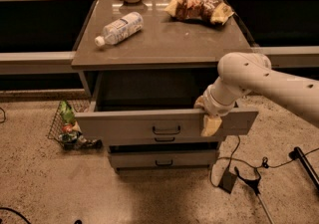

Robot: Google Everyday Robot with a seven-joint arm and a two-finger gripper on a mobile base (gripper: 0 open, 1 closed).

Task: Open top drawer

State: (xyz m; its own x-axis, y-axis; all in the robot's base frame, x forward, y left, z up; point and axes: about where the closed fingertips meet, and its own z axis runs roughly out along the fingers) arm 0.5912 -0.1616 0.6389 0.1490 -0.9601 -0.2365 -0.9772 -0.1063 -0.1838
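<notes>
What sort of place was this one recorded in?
Probably an office or lab break area: a drawer cabinet with a water bottle and snack bag on top. The gripper is at the open top drawer.

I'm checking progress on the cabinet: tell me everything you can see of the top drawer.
The top drawer is pulled out from under the tabletop, a dark cavity behind it. Its wide, flat grey front carries one small black bar handle near the middle. It sits level, above two narrower drawers. The gripper rests over the front's top edge, right of the handle.
</notes>
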